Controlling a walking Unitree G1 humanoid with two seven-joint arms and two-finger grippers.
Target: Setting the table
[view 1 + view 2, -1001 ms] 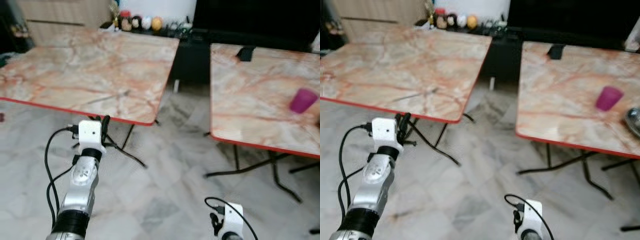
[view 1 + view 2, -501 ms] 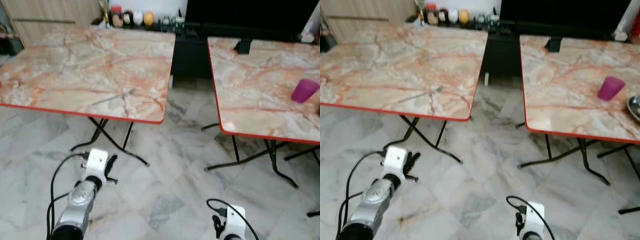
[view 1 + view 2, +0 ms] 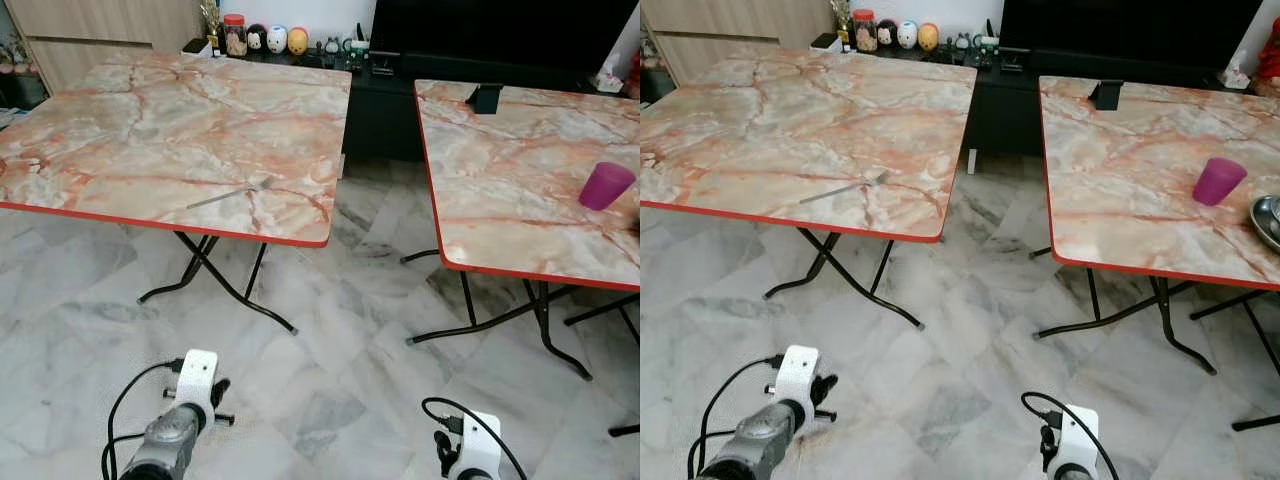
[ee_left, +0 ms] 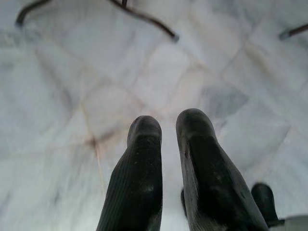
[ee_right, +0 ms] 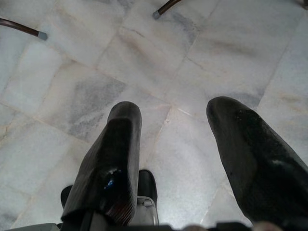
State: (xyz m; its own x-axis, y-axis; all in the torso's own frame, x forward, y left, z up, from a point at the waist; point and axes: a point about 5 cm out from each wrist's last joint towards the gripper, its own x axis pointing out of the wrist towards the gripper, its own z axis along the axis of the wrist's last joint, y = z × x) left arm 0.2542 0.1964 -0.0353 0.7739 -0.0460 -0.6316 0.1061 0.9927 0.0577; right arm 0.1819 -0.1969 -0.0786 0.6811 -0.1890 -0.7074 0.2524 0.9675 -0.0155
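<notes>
Two marble-patterned folding tables with red edges, over a pale marble floor.

On the left table, a fork lying flat near the front edge, close to the right corner. On the right table, a purple cup standing upright toward the right side, a silver bowl just beside it at the far right, a small black stand near the back edge. Behind the left table, jars and small round figures in a row on a dark low cabinet. Left gripper low over the floor, fingers almost together, nothing between them. Right gripper also low over the floor, fingers wide apart, holding nothing.
</notes>
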